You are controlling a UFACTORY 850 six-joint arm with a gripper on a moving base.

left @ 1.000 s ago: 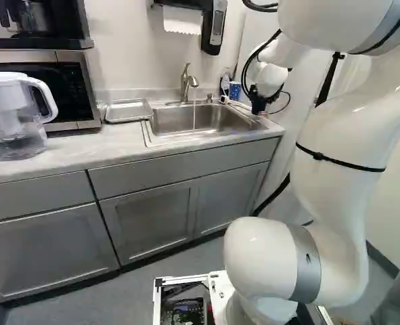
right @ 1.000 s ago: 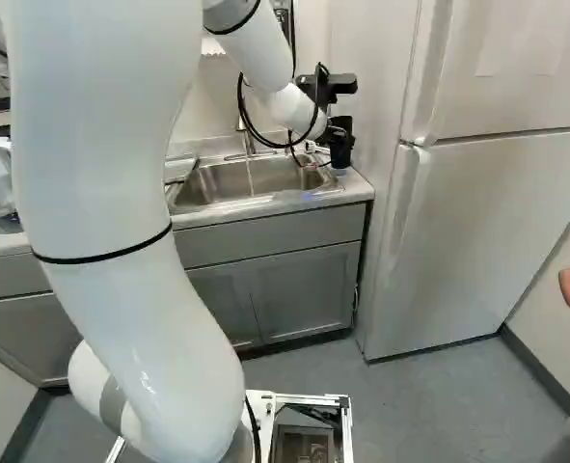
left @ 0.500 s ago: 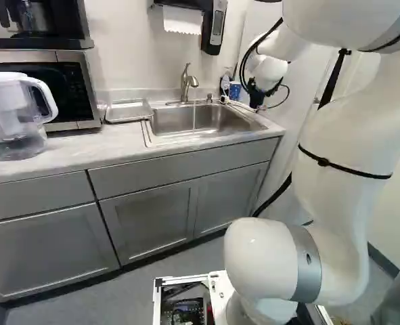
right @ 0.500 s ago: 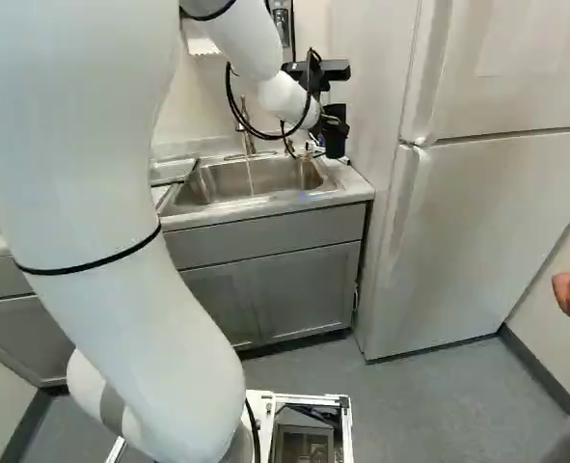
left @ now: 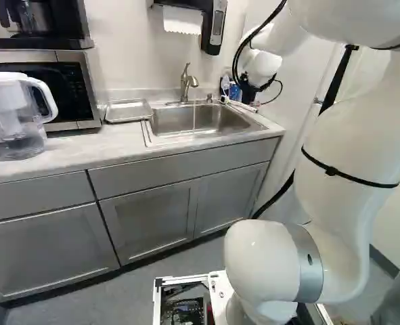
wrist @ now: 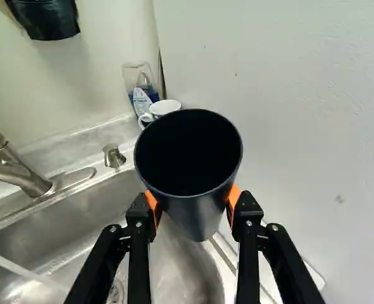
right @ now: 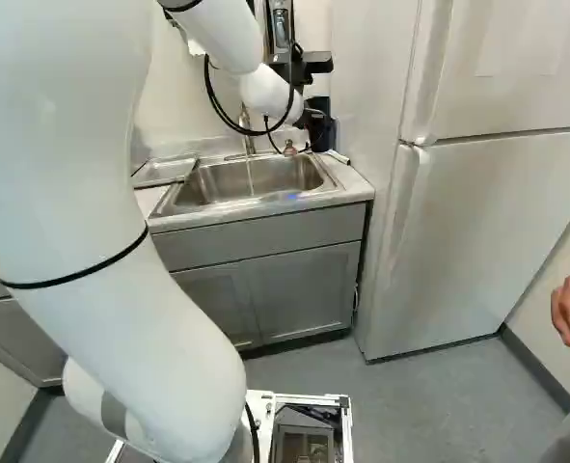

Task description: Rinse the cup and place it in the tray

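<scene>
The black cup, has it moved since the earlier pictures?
Yes. In the right base view, the black cup, held in the hand, has shifted away from the refrigerator, toward the faucet.

One flat metal tray (left: 128, 110) lay beside one rectangular steel sink (left: 216, 120), one tapered black cup (wrist: 200, 214) nearby, two panelled grey doors (left: 149, 223) below

wrist view's edge cuts off the faucet (wrist: 16, 172); inside the cup (wrist: 199, 212), too dark to tell.

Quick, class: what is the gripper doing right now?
Gripper: closed on the black cup, one orange pad on each side.
</scene>
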